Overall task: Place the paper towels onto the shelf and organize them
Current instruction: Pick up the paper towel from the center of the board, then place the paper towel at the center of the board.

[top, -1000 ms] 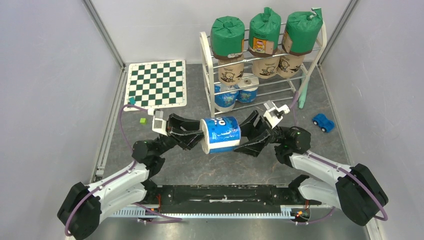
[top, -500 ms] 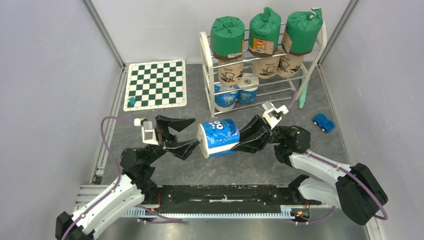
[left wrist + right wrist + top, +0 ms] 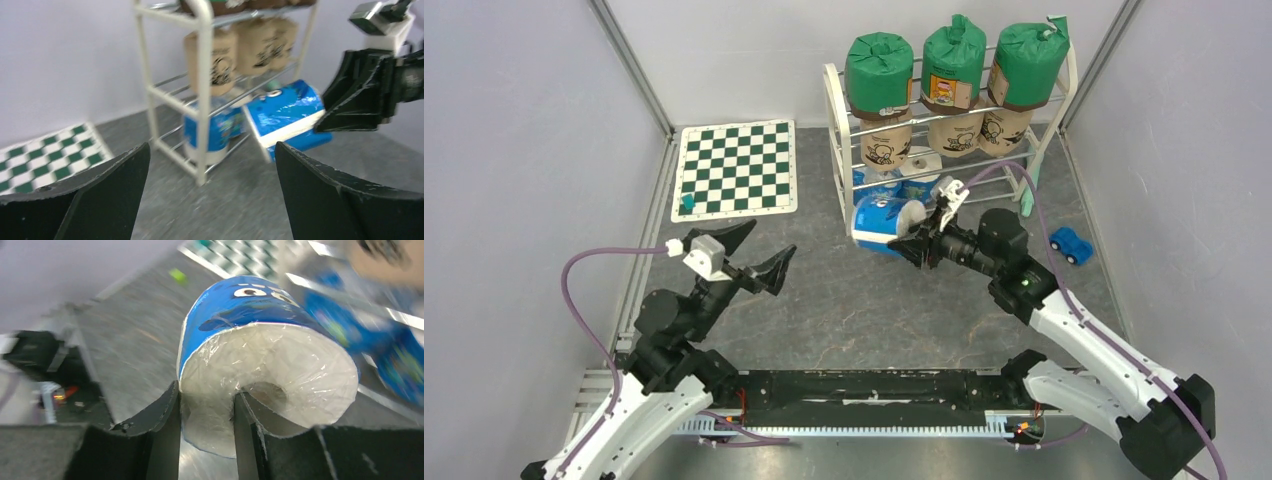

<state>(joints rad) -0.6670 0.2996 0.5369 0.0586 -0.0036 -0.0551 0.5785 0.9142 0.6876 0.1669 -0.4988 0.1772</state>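
A white paper towel roll with blue wrap (image 3: 882,221) hangs low in front of the shelf (image 3: 834,150), lying on its side. My right gripper (image 3: 917,240) is shut on its end: one finger is in the core, the other outside the wall (image 3: 206,392). The roll (image 3: 265,350) fills the right wrist view. Three green rolls (image 3: 952,60) stand on the top tier, three tan rolls (image 3: 954,130) on the tier below, and two blue-wrapped rolls (image 3: 874,182) on the lower rods. My left gripper (image 3: 769,243) stands wide open and empty, well left of the held roll (image 3: 287,112).
A green-and-white chessboard mat (image 3: 736,168) lies at the back left with a small teal piece (image 3: 687,203) on it. A blue toy car (image 3: 1071,243) sits right of the shelf, and a pale green stick (image 3: 1029,195) leans by the shelf's right leg. Grey walls close both sides.
My left gripper let go of the blue-wrapped roll, opened wide and drew back to the left. My right gripper closed on the roll's end and carried it toward the shelf.
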